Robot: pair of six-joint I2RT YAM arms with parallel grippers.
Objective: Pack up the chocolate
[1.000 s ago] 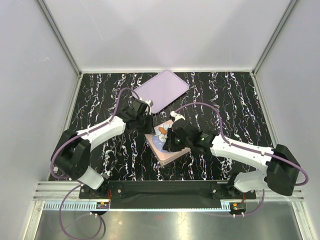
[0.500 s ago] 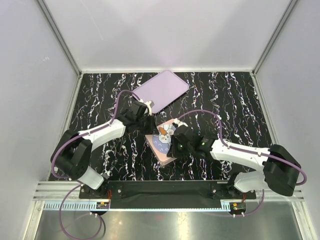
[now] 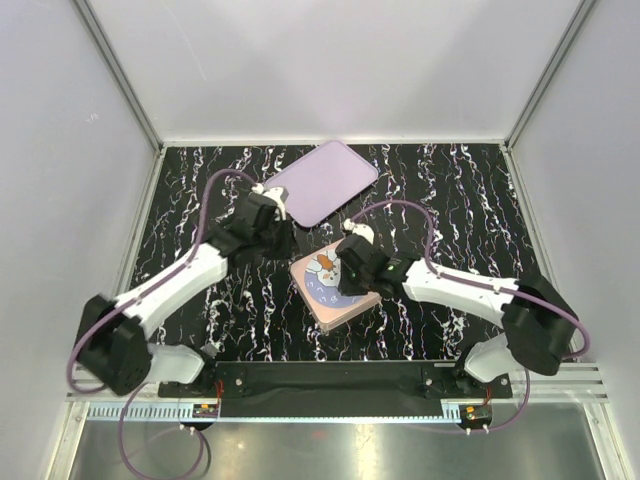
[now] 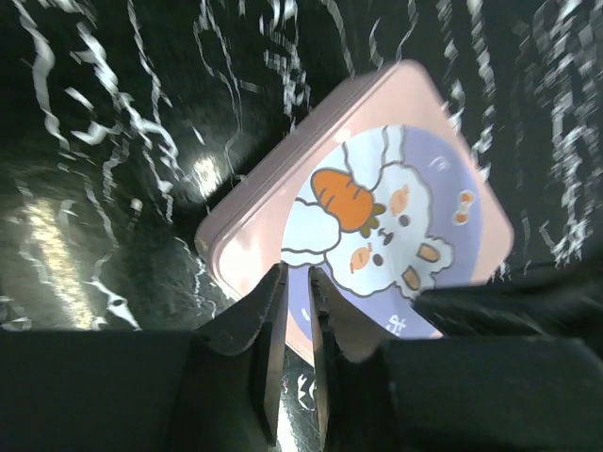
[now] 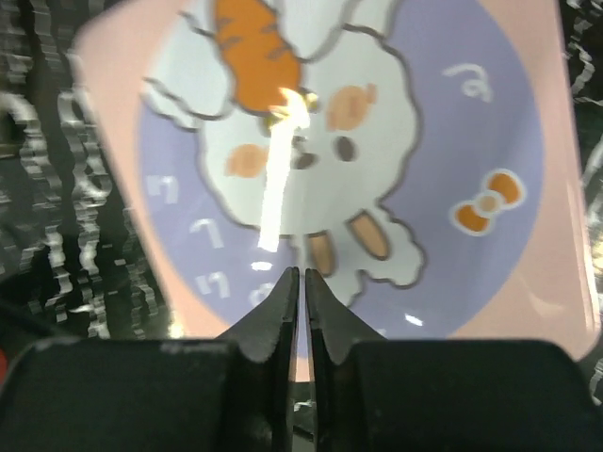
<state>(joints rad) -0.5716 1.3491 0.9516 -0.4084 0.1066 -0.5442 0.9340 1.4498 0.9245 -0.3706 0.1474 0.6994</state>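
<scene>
Overhead cam gives me the whole layout, but it's useless for the fingers, so I need the wrist cams for those.

The left end effector sits just off the pink tin, with the tin ahead of its tips and to its right. On its wrist cam the left end effector has its fingers a narrow slit apart with nothing between them. They overlap the near edge of the tin, and I can't tell if they touch it. A lilac tray lies further out on the marbled table, only visible from above.

The tin's bunny lid is on. None of the views shows the chocolate, so I can't tell where it is.

The right end effector is over the tin's right side. Its wrist cam shows the right end effector pinched nearly together and holding nothing, with the bunny lid right under the tips. Contact is unclear.
</scene>
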